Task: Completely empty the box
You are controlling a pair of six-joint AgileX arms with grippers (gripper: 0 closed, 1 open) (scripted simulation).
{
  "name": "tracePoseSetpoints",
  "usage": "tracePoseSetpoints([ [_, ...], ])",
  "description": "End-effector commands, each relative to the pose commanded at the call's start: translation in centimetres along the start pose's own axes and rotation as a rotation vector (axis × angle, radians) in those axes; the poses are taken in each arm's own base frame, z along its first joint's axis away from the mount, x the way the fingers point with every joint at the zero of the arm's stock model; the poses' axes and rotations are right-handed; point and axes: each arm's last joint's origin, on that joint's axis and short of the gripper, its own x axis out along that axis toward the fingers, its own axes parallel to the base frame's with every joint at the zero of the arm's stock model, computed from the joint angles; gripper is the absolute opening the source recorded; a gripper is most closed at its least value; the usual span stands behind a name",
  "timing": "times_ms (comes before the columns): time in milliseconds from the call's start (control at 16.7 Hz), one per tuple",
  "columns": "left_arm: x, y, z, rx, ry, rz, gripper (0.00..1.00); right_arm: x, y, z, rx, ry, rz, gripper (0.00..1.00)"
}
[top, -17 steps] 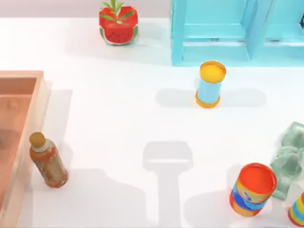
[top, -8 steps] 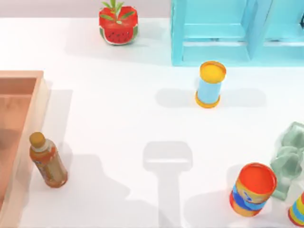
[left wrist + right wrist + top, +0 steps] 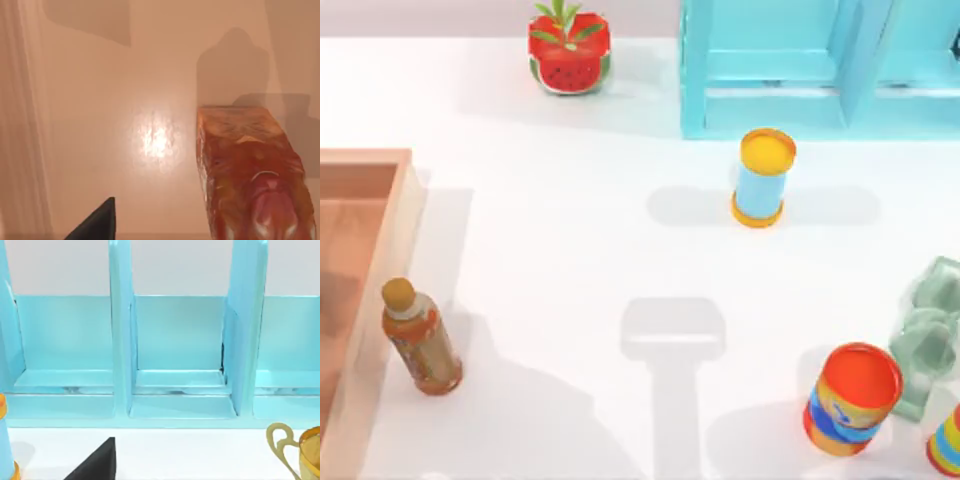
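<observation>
Box [image 3: 365, 158]: at the left edge of the table [image 3: 570, 260] in the top view, part of it cut off by the frame. Pale wooden walls, orange-brown floor.

Contents: one orange-red packet [image 3: 245, 170], standing upright on the box floor in the left wrist view, well apart from the wall. Box therefore judged not yet empty.

Bottle [image 3: 420, 338]: upright on the table just beside the box's right wall, outside it. Needs no handling.

Left gripper [image 3: 95, 222]: above the box floor, beside the packet and not touching it. Clenched or released: cannot tell.

Right gripper [image 3: 95, 460]: parked facing the turquoise shelf [image 3: 180, 355]. Grip state likewise cannot tell.

Step in hand, as judged: reaching for the packet with the left arm.

Handling notes:
- Centre over the packet before descending, not off to its side as now.
- Span the narrower width, jaws square to the long sides.
- Probably soft and glossy, so close low on the sides and firmly enough to prevent slipping.
- Lift straight up until clear of the wall, then carry towards open table.
- Set down well apart from the bottle to avoid toppling it.

Other items, not involved: watermelon pot [image 3: 569, 55], blue can [image 3: 762, 180], orange can [image 3: 852, 400].
</observation>
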Motion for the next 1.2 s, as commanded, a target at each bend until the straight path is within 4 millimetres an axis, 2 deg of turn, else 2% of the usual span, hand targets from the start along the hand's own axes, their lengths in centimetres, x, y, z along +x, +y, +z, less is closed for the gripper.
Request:
tracePoseSetpoints([
  [360,5.5,-0.2,-0.4,0.001,-0.001,0.0,1.0,0.0,0.0,0.0,0.0,0.0,0.0,1.0],
  [480,6.2,-0.2,-0.6,0.0,-0.001,0.001,1.0,0.0,0.0,0.0,0.0,0.0,0.0,1.0],
  [720,6.3,-0.2,-0.6,0.0,-0.001,0.001,1.0,0.0,0.0,0.0,0.0,0.0,0.0,1.0],
  [1200,6.3,-0.2,-0.6,0.0,-0.001,0.001,0.4,0.0,0.0,0.0,0.0,0.0,0.0,1.0],
])
